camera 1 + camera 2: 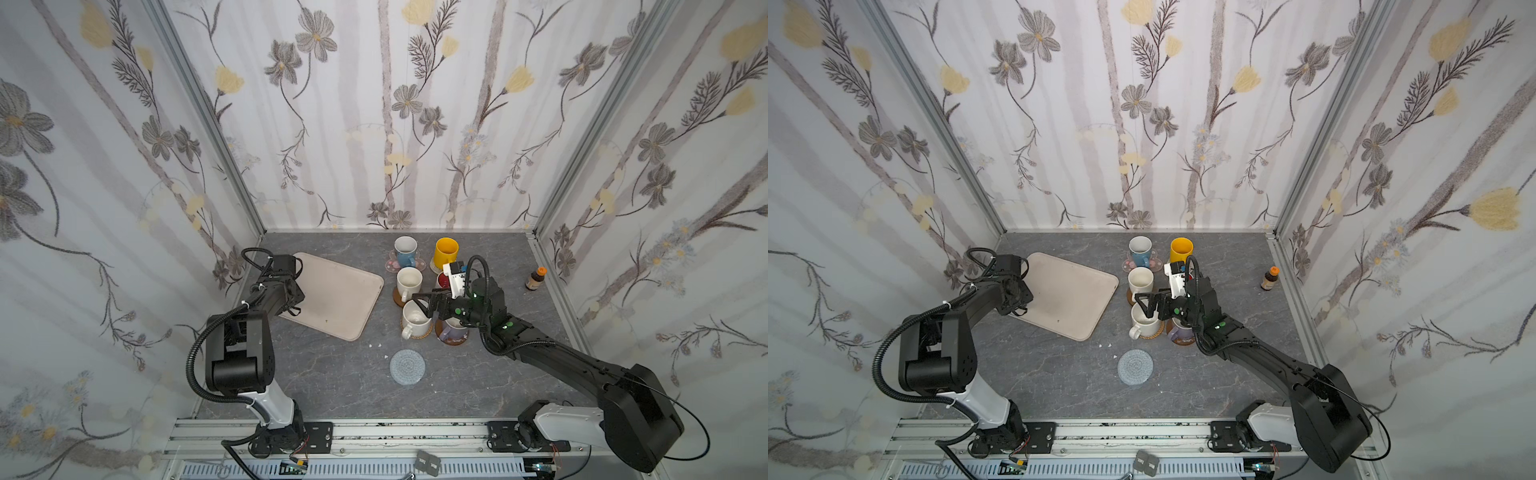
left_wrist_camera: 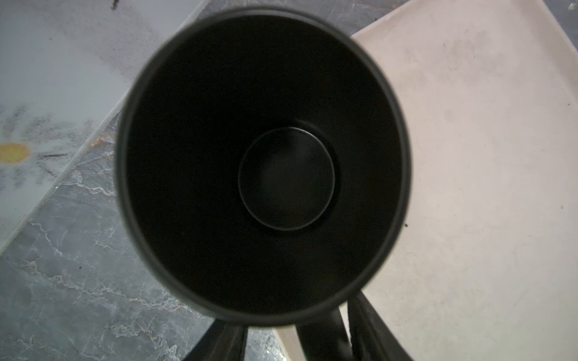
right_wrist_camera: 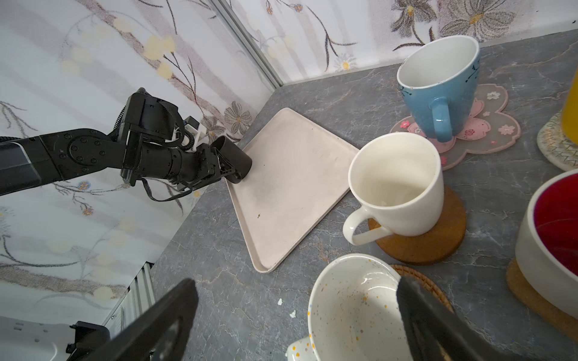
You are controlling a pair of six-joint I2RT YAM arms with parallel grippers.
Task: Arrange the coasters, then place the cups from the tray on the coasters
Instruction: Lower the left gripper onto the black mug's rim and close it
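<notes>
Six cups are already set on coasters on the tabletop (image 1: 332, 386), and only the grey woven coaster (image 1: 407, 368), near the front, is left bare. The last cup, the black mug (image 3: 234, 158), is held tilted over the left edge of the tray (image 1: 332, 291), its handle apparently clamped between the left jaws; it has yet to be carried across. The right jaws are spread wide above the speckled white mug (image 3: 353, 312), with nothing gripped.

tray (image 1: 340, 299): cream | mug (image 2: 262, 156): black | coaster (image 3: 488, 131): pink blossoms | tabletop (image 1: 332, 386): grey marble veining | walls (image 1: 374, 124): floral
</notes>
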